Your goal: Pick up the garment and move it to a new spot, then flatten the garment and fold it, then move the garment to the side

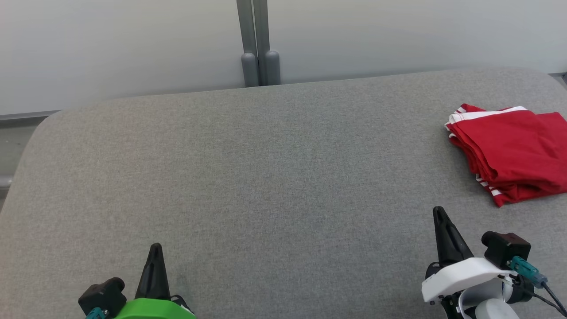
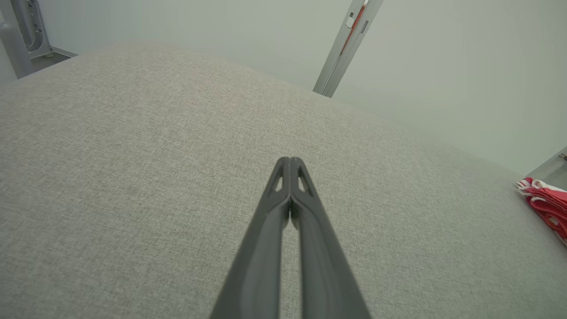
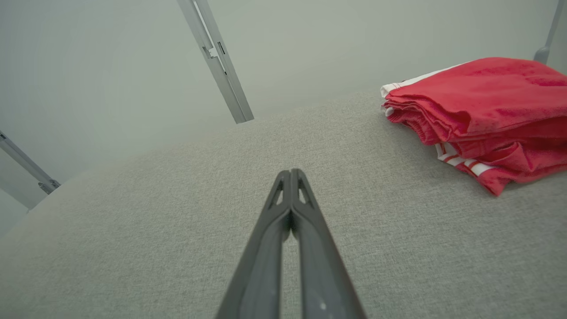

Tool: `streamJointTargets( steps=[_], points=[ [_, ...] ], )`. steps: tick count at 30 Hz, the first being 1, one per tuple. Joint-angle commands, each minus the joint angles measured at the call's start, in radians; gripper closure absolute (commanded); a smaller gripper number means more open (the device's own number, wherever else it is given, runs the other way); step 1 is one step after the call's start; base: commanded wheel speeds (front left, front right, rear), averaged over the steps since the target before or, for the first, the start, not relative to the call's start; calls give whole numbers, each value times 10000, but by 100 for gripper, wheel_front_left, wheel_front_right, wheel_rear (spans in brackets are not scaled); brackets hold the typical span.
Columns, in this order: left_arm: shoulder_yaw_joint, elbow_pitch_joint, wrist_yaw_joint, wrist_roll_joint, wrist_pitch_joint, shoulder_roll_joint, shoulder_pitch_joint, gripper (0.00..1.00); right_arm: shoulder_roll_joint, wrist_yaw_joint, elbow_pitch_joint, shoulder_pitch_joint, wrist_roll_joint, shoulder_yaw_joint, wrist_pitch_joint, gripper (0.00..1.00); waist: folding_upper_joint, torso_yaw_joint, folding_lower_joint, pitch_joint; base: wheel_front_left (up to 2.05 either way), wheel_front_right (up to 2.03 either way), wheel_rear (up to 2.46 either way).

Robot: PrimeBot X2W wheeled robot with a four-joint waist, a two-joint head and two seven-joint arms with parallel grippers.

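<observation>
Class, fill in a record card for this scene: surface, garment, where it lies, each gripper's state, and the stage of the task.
surface: grey fabric-covered top with rounded corners
garment: red with white stripes, folded in layers
garment position: far right side of the surface
left gripper: shut, empty, near edge, apart from the garment
right gripper: shut, empty, close to the garment but not touching
background: pale wall, grey post
task stage: garment looks folded and set aside

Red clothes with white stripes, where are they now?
In the head view, the folded red garment with white stripes lies at the far right of the grey fabric surface, ahead of the right gripper, not touching it.
</observation>
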Motion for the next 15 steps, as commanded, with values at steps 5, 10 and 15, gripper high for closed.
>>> streamJointTargets(
  steps=[5,10,15],
  points=[
    [232,-110,-176,-1065,268,55,-351,100,-55,-1,-168,-227,1222,-144,281,100,0,11,1,-6,0,0,0],
    [362,-101,-273,-1798,469,69,-444,100,-66,-2,-179,-265,2057,-225,490,100,0,20,1,-12,0,0,0],
    [492,-92,-370,-2522,672,82,-538,100,-76,-2,-189,-303,2886,-308,698,100,0,30,1,-18,0,0,0]
  ],
)
